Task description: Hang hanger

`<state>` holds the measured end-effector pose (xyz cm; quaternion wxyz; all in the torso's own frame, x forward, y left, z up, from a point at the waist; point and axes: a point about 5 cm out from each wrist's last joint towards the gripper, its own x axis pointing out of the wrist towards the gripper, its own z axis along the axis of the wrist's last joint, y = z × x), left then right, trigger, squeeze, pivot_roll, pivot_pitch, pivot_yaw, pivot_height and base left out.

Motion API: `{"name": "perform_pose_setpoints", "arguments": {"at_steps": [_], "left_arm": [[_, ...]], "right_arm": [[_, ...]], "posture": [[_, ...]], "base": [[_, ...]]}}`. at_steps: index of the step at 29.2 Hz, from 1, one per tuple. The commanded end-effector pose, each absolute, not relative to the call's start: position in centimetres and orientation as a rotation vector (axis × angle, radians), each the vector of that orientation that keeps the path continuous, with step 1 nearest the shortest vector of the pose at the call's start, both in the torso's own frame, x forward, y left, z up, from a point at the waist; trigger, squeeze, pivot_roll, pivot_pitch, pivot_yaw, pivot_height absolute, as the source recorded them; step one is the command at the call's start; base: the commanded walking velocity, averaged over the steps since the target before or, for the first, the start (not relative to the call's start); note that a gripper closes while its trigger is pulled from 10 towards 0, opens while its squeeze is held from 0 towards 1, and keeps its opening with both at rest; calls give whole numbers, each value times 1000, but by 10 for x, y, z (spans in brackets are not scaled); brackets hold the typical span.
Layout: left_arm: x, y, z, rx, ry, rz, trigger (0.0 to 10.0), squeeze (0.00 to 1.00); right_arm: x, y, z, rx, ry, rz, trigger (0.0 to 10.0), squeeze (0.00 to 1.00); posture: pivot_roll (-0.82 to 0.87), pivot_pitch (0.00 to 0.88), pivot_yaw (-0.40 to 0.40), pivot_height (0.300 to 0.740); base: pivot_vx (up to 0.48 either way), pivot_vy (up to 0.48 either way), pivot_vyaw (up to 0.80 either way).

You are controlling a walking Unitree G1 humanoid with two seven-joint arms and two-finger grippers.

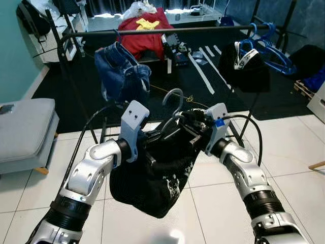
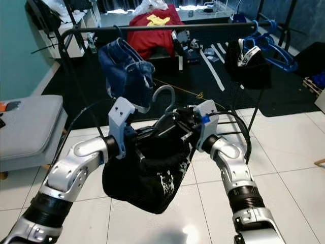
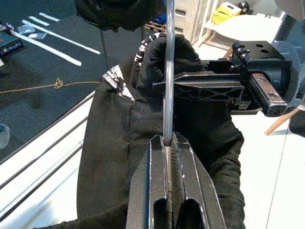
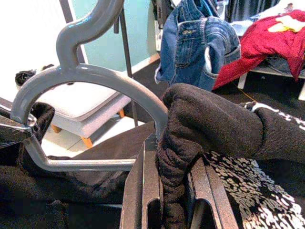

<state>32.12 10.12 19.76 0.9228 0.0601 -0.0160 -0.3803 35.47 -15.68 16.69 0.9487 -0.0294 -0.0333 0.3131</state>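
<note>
Both grippers hold a grey hanger draped with a black garment — the left gripper pinched shut on the hanger's bar, the right gripper clamped on a bunched fold of cloth. The hook stands upright; the rail runs nine-to-three at twelve o'clock, well apart — roughly equally far from either arm.

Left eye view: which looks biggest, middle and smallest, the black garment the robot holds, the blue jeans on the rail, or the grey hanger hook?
1. Black garment, as it is nearest the camera.
2. Blue jeans.
3. Grey hanger hook.
</note>
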Motion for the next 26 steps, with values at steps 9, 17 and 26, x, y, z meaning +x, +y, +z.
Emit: {"name": "perform_pose_setpoints", "arguments": {"at_steps": [9,17,26], "left_arm": [[324,127,199,97,-38,-673,0,0],[324,125,201,97,-46,-672,0,0],[327,130,202,99,-45,-646,0,0]], "right_arm": [[349,-162,162,36,-96,567,10000,702],[348,-155,161,21,-109,530,10000,0],[346,-151,156,8,-130,433,10000,0]], "posture": [[56,83,50,740],[53,76,53,740],[57,80,54,740]], "base": [[0,0,0],[0,0,0],[0,0,0]]}}
